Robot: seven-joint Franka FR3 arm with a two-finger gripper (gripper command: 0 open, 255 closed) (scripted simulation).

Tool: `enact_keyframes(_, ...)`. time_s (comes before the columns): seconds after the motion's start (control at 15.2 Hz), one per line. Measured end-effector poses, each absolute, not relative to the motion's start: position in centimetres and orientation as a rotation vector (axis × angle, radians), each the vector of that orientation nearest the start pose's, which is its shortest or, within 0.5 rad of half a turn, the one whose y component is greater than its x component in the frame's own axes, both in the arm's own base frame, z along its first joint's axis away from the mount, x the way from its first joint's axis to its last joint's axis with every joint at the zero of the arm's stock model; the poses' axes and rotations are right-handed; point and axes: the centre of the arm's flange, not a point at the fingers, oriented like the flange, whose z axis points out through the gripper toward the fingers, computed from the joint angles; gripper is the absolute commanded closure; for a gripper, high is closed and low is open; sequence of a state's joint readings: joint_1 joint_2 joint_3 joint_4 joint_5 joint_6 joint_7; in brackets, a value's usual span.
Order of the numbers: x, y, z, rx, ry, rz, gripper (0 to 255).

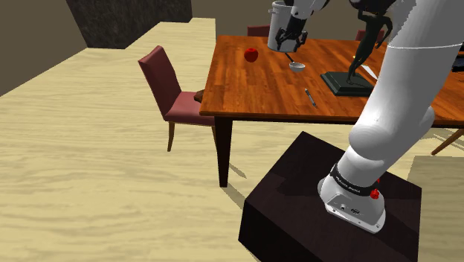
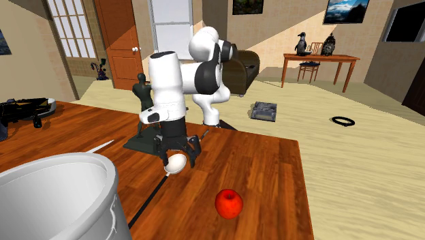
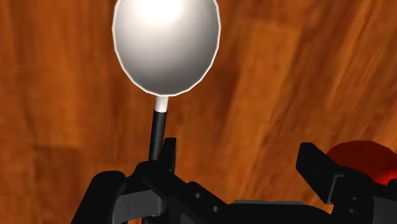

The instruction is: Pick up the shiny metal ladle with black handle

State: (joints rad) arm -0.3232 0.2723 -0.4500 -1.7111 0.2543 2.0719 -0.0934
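One black two-finger gripper (image 3: 238, 149) spread wide above shiny silver round-bowled ladle with thin black handle (image 3: 167, 48), handle just beside one finger, on reddish-brown wooden table (image 3: 286, 76).

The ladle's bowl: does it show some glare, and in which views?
Wrist view: on the ladle, a white highlight washes out the bowl's end away from the handle, fading to grey. Second exterior view: the bowl looks pale white. Shoulder view: dull grey, no clear glare.
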Motion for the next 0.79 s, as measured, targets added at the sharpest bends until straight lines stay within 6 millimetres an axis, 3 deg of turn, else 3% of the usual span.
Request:
enact_keyframes(0.4, 47.7, -48.7, 42.7, -2.793, 1.332, -0.221, 0)
enact_keyframes(0.79, 47.7, -49.1, 39.8, -2.786, 1.348, -0.219, 0)
